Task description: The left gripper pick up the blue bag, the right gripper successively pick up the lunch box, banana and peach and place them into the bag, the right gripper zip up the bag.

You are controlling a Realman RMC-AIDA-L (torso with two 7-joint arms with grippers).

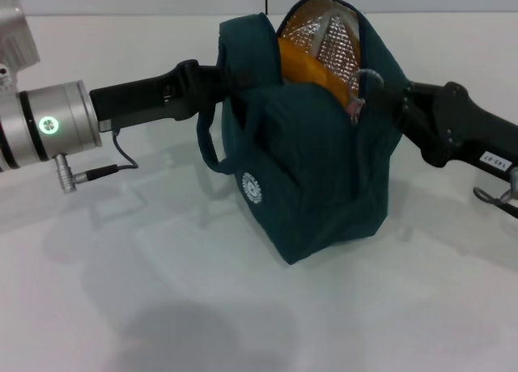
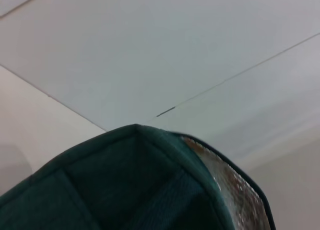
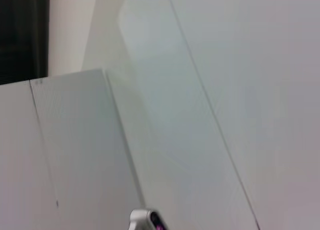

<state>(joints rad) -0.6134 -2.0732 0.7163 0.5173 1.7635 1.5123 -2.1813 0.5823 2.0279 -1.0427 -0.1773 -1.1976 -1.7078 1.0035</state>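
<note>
White bench carries the soft, floppy blue bag (image 1: 312, 174), best held by its rim; left gripper (image 1: 217, 79) and right gripper (image 1: 387, 99) reach it, both closed.

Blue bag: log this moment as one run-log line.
blue bag: upright on table, top open, foil lining showing | banana: inside | left gripper: at bag's left top edge | right gripper: at right rim

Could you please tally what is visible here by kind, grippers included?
Bags: 1, the blue bag, standing with its top open.
Fruit: 1, the banana, showing orange inside the bag.
Grippers: 2, the left gripper and the right gripper, each at the bag's rim.
Total: 4.
</note>
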